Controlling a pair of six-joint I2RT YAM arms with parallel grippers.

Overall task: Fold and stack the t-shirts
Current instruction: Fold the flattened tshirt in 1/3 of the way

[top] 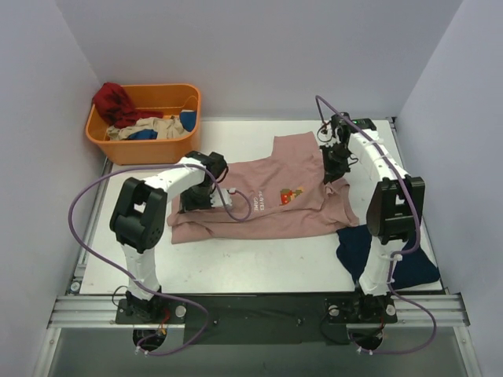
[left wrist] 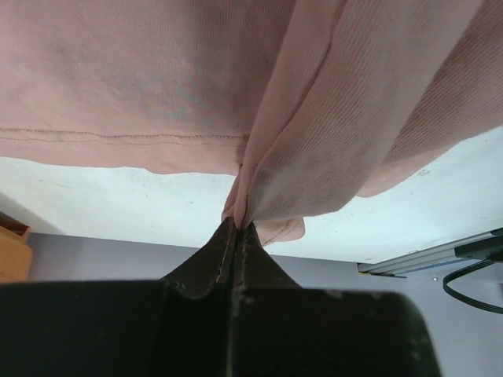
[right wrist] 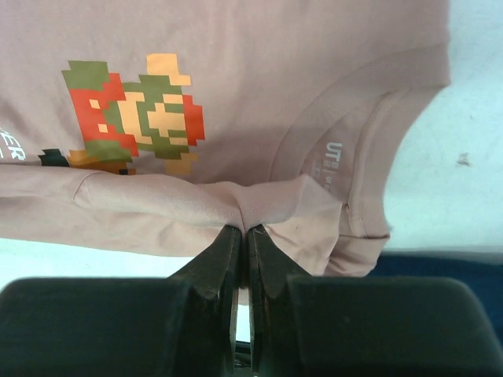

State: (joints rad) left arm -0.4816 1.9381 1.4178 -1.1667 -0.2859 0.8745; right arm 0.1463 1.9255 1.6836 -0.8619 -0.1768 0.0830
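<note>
The dusty-pink t-shirt (top: 267, 206) lies spread across the middle of the white table, pixel print (top: 291, 194) facing up. My left gripper (top: 198, 196) is shut on the shirt's hem end at the left; the left wrist view shows the pink cloth (left wrist: 330, 118) pinched between the fingertips (left wrist: 224, 239). My right gripper (top: 334, 169) is shut on the shirt near the collar; the right wrist view shows a pink fold (right wrist: 259, 200) in the jaws, with the print (right wrist: 134, 114) and neck label (right wrist: 334, 153) beyond. The dark navy t-shirt (top: 357, 247) lies folded at the near right, partly under my right arm.
An orange basket (top: 149, 141) with red, beige and blue clothes stands at the far left off the table corner. Grey walls close in the left, back and right. A metal rail (top: 259, 306) runs along the near edge.
</note>
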